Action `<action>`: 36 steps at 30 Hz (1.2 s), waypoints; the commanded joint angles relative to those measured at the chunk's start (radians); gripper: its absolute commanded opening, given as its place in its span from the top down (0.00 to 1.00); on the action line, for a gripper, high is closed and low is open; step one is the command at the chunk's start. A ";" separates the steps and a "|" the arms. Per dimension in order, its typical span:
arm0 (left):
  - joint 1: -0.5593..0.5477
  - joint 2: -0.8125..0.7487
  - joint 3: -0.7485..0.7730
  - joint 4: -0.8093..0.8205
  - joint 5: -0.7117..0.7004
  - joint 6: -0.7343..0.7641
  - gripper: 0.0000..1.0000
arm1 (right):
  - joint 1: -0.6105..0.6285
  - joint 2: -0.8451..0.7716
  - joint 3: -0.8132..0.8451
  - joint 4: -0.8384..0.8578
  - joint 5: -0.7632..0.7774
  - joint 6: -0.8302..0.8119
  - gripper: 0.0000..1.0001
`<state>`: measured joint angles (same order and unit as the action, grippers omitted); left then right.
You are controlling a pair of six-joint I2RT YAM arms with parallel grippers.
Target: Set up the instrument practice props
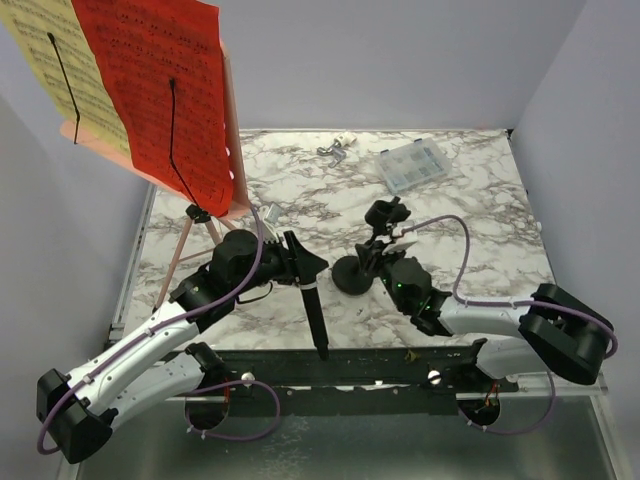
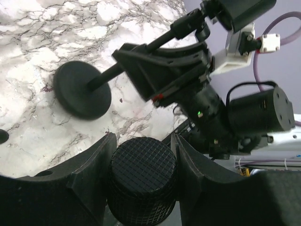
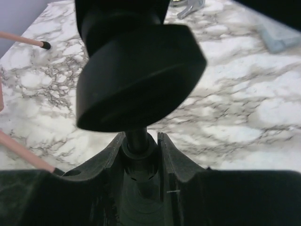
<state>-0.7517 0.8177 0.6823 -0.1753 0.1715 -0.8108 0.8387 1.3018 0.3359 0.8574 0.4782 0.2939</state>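
Observation:
The pink music stand [image 1: 232, 150] stands at the far left on thin tripod legs [image 1: 172, 262], with a yellow page [image 1: 55, 60] and a red page [image 1: 160, 80] on it. My left gripper [image 1: 297, 262] is shut on the mesh head of the black microphone [image 1: 316, 320], whose body points toward the near edge. The head shows at the bottom of the left wrist view [image 2: 143, 174]. My right gripper [image 1: 372, 258] is shut on the stem of the short microphone stand [image 3: 136, 139], tilting its round base [image 1: 350, 277] on the table. The base also shows in both wrist views [image 2: 82, 89] [image 3: 141, 70].
A clear compartment box [image 1: 413, 165] and small metal bits [image 1: 335, 150] lie at the back of the marble table [image 1: 480, 230]. Pink tripod legs [image 3: 23, 40] show at the left of the right wrist view. Grey walls close in three sides; a black rail [image 1: 400, 365] runs along the near edge.

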 commanded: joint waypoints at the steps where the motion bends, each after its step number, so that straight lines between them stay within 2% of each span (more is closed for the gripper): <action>1: 0.007 0.001 0.029 0.000 -0.002 0.009 1.00 | 0.152 0.089 0.101 -0.343 0.487 0.306 1.00; 3: 0.007 -0.005 0.025 0.002 -0.003 -0.009 1.00 | 0.174 0.133 0.186 -0.553 0.573 0.434 1.00; 4: 0.007 -0.007 0.024 0.003 -0.003 -0.013 1.00 | 0.183 0.160 0.239 -0.723 0.621 0.533 1.00; 5: 0.006 -0.008 0.023 0.005 -0.001 -0.014 1.00 | 0.191 0.192 0.315 -0.923 0.665 0.724 1.00; 8: 0.007 -0.016 0.015 0.003 -0.012 -0.009 1.00 | 0.200 0.327 0.511 -1.476 0.762 1.121 1.00; 11: 0.007 -0.019 0.009 0.006 -0.015 -0.017 1.00 | 0.223 0.542 0.697 -2.229 0.826 1.811 0.99; 13: 0.008 -0.013 0.009 0.007 -0.012 -0.010 1.00 | 0.253 0.643 0.771 -2.282 0.867 1.791 0.98; 17: 0.008 -0.004 0.011 0.007 -0.009 0.001 1.00 | 0.311 0.683 0.779 -2.280 0.905 1.823 0.95; 19: 0.009 -0.005 0.010 0.007 -0.010 0.001 1.00 | 0.332 0.694 0.779 -2.279 0.949 1.815 0.85; 22: 0.009 -0.005 0.007 0.008 -0.015 0.005 1.00 | 0.339 0.681 0.757 -2.279 0.982 1.832 0.56; 25: 0.009 -0.002 0.008 0.009 -0.017 0.006 1.00 | 0.352 0.656 0.743 -2.279 1.020 1.811 0.37; 31: 0.011 0.007 0.013 0.012 -0.012 0.009 1.00 | 0.394 0.599 0.689 -2.279 1.075 1.803 0.17; 36: 0.010 0.016 0.007 0.018 -0.010 0.006 1.00 | 0.415 0.544 0.645 -2.279 1.097 1.810 0.14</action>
<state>-0.7425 0.8249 0.6621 -0.2020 0.1791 -0.8001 1.2373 1.8996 1.0119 -1.3682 1.5333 2.0876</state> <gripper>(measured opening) 0.519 0.860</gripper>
